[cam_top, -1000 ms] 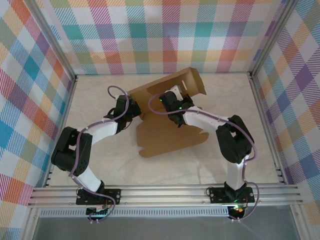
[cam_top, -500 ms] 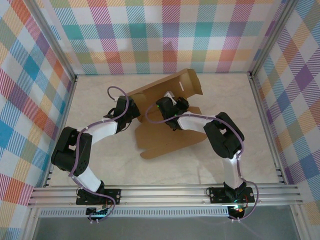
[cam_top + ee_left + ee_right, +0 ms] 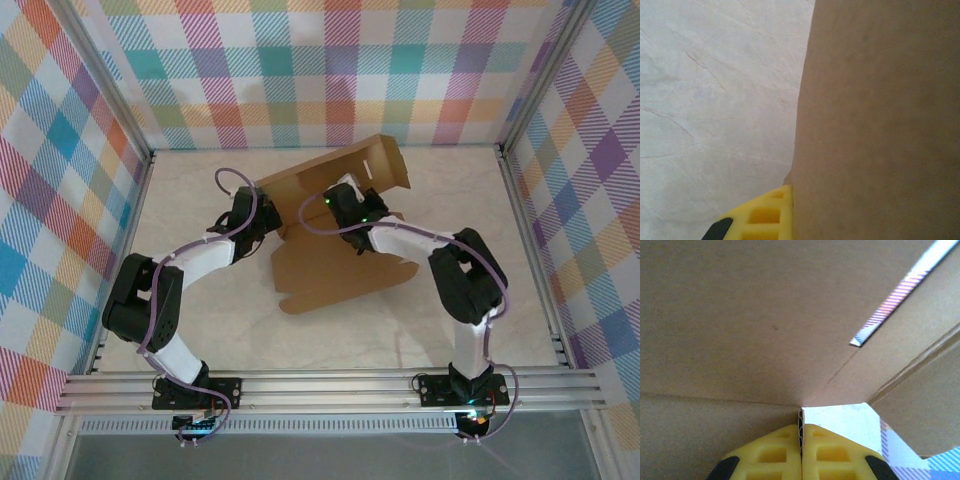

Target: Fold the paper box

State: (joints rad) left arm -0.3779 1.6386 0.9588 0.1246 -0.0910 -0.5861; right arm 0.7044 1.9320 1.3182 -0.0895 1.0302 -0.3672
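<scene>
The paper box (image 3: 330,272) is a brown cardboard sheet lying mid-table, its rear panel with slits (image 3: 372,165) tilted up. At the sheet's left edge my left gripper (image 3: 268,222) is shut on it. In the left wrist view one yellow finger (image 3: 765,216) presses against the cardboard (image 3: 880,120), and the other finger is hidden behind it. My right gripper (image 3: 345,203) is at the fold below the raised panel. Its two yellow fingers (image 3: 775,452) are shut on a corrugated edge of the paper box (image 3: 740,330), with my right gripper (image 3: 800,432) pinching it tightly.
The pale marble tabletop (image 3: 200,330) is walled by plaid panels (image 3: 60,200) at the back and on both sides. An aluminium rail (image 3: 330,388) runs along the near edge by the arm bases. Bare table (image 3: 715,100) lies left of the box.
The right arm swung left half a second ago and has come back right, its elbow out again. The raised panel and the sheet shifted slightly with it. The left arm has hardly moved.
</scene>
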